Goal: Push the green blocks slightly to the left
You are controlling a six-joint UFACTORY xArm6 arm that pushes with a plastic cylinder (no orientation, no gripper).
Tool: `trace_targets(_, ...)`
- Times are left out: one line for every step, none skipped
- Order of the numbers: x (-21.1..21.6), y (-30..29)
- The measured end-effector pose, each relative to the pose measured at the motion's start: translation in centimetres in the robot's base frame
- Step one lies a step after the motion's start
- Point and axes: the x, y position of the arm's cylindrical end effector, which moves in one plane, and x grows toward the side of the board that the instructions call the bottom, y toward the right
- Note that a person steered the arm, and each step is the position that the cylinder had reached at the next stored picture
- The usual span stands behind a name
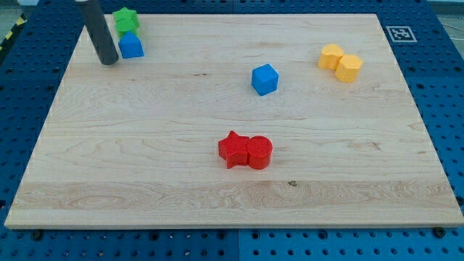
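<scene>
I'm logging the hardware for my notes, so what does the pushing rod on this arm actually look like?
Only the rod shows: a plain, straight cylinder, dark grey to black, with a smooth matte surface. No cables, markings or labels are visible. My tip ends blunt and flat. The arm above it is out of view.

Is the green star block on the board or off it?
On: the green star block sits inside the board's top-left edge, touching a green round block.

- Fiducial marker [398,33]: black-and-white square pattern printed at the wooden board's [217,188] top right corner in the view; it carries no letters or numbers.
- No other readable text, labels or brands.
</scene>
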Motion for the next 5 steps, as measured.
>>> trace_targets(1.6,3.6)
trace_targets(3.7,7.7)
trace_targets(1.4,9.2)
trace_targets(1.0,12.8)
trace_targets(-2.5,9.4)
